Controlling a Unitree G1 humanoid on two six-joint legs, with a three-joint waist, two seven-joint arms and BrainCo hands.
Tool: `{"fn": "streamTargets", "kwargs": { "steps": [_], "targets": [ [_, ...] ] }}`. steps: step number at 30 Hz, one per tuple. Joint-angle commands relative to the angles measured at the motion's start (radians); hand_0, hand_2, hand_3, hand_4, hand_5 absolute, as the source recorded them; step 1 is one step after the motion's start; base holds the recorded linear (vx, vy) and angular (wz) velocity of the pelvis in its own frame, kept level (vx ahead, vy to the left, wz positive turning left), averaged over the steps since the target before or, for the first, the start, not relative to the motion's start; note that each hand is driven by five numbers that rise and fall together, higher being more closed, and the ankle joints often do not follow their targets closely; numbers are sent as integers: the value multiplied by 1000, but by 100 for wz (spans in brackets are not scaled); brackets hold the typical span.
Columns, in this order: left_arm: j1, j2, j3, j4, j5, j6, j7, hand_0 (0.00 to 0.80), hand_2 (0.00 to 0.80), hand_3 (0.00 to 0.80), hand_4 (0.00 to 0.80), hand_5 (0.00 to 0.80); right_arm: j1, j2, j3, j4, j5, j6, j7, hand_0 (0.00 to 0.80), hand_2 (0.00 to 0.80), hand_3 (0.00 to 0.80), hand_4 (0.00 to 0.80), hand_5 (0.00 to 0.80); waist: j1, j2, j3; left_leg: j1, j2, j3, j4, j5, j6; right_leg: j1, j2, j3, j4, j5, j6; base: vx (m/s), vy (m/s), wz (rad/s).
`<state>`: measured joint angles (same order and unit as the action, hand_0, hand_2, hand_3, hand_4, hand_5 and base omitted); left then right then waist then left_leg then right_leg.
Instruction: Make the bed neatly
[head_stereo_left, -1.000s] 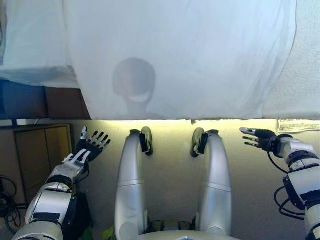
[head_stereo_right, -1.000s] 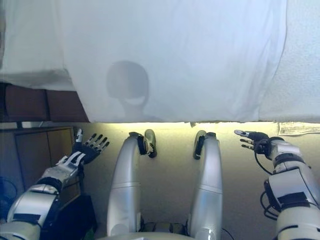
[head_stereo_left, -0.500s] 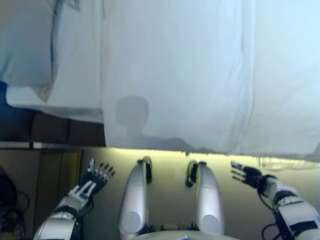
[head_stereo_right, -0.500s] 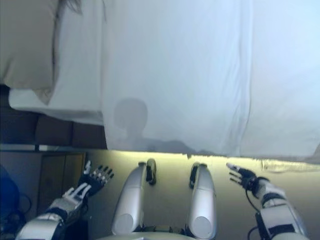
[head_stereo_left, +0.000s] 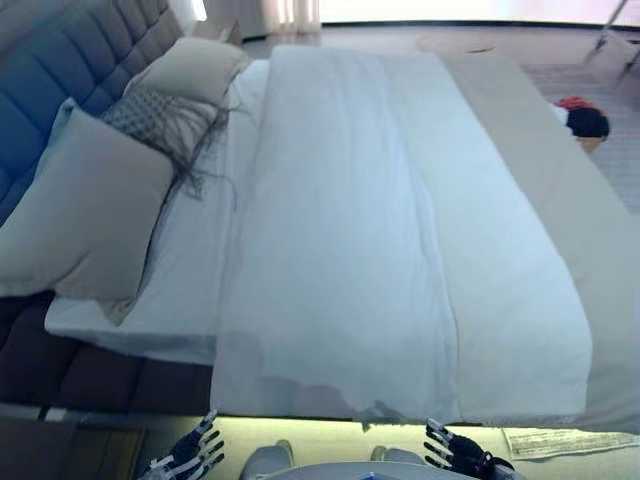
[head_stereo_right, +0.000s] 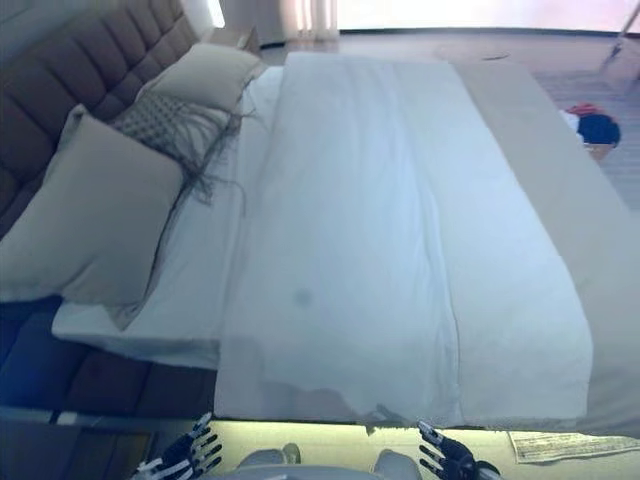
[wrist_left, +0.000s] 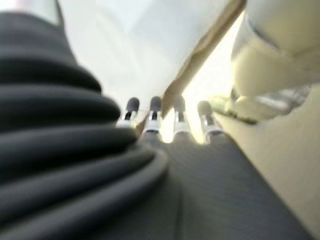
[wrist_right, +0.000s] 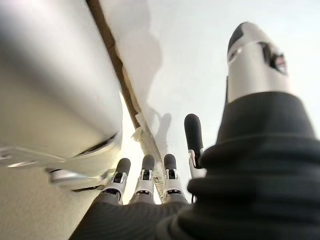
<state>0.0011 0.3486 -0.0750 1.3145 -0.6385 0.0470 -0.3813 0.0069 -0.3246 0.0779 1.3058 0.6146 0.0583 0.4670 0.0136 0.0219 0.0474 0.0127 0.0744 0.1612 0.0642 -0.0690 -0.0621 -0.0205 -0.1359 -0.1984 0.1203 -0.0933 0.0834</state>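
The bed (head_stereo_left: 600, 300) is filling most of the frame, its white duvet (head_stereo_left: 390, 250) lying down the middle and hanging over the near edge at the bottom. Three pillows are sitting at the upper left against the tufted headboard (head_stereo_left: 70, 60): a large one (head_stereo_left: 80, 210), a fringed grey one (head_stereo_left: 160, 120), a smaller one (head_stereo_left: 195, 68). Both hands are hovering low, left hand (head_stereo_left: 185, 458) and right hand (head_stereo_left: 458, 455), fingers spread and gripping nothing. It looks like an inspecting step; next would be reaching for the duvet's near hem to straighten it.
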Motion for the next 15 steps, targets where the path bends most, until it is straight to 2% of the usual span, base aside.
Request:
{"fn": "streamTargets", "kwargs": {
  "steps": [1,5,9,15],
  "targets": [
    [-47,-26,-10,35,16,-30,22,0,0,0,0,0,-36,20,-14,46,68,27,-40,0,0,0,0,0,-18,-1,3,41,-7,-11,-135,86,-10,62,-31,-20,-137,129,47,66,-5,-6],
    [-43,-84,27,54,-115,-19,51,0,0,0,0,0,-23,50,-66,109,90,50,-141,0,0,0,0,0,-20,-9,-24,69,-8,-16,-151,70,-13,96,-17,-17,-191,143,44,58,-36,-6],
    [-35,-149,31,83,-80,-31,45,0,0,0,0,0,-24,88,-72,148,72,33,-129,0,0,0,0,0,-8,-22,-37,94,-9,-17,-151,57,-5,124,-10,-18,-187,135,38,63,-64,-6],
    [-39,-165,-14,86,-28,-56,44,0,0,0,0,0,-45,111,-23,115,60,41,-130,0,0,0,0,0,-9,-32,-45,122,-7,-14,-151,40,1,143,1,-5,-184,123,32,25,-28,-2]
  ]
}}
